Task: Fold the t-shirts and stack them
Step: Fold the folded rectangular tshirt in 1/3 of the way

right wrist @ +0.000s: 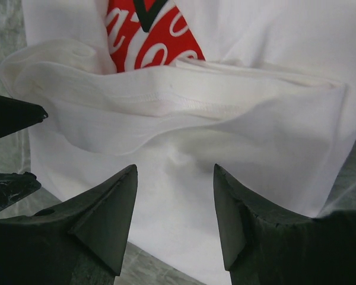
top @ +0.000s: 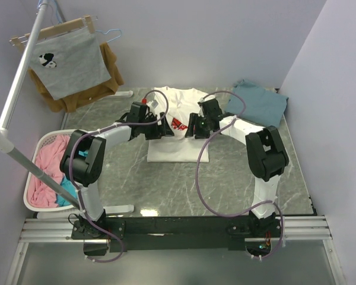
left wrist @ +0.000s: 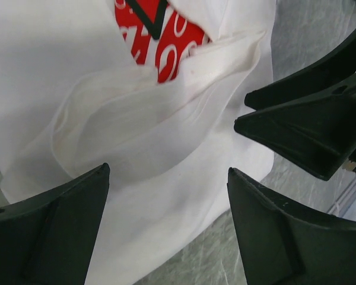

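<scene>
Jaws, left: spread wide and empty, poised just over the white t-shirt, with a doubled-over flap of its cloth lying below them.
Jaws, right: parted less widely and also empty, over the same flap from the right side, their tips close to the left pair.
White t-shirt: in the middle of the table, collar far and hem near. Its red logo shows between the two arms, and the cloth makes a narrow strip, so the sides look already turned in.
Teal t-shirt: at the far right of the table, already folded into a fairly flat rectangle.
Step in hand: probably the white shirt's fold, between one grasp and the next, with neither pair gripping cloth.
Next move calls for: both pairs dropping onto matching edges of the strip, pinching all the layers and not just the top one. They must then carry the cloth together so the fold lands square; uneven lifting would skew it.
</scene>
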### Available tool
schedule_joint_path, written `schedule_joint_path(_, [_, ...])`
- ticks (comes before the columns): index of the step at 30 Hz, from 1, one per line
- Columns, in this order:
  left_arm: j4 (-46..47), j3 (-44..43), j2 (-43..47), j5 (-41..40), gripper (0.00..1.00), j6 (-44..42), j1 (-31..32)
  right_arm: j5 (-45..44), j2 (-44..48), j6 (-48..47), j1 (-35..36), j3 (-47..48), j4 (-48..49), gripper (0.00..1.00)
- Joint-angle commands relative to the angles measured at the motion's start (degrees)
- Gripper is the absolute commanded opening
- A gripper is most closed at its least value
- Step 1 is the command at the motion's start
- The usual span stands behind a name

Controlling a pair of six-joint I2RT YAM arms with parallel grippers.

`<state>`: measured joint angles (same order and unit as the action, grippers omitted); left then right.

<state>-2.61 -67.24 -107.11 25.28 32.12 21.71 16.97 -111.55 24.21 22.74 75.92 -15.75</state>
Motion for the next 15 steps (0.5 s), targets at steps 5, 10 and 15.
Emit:
schedule_joint_path(5, [0.25,-8.86,1.37,-7.96,0.86,-4.95,0.08,-1.15,-5.16,-2.15,-0.06,6.43,-0.25,0.61])
schedule_joint_path(10, [-4.32,-7.47,6.73,-5.52,0.88,-5.75,0.34,-2.47,-7.8,-2.41,-0.42,10.56,0.01,0.61])
schedule_joint_path(15, [-7.49,1.47,14.37,-1.29,0.88,-7.42,2.01,-2.73,-9.04,-3.02,-0.77,13.72,-0.78,0.61])
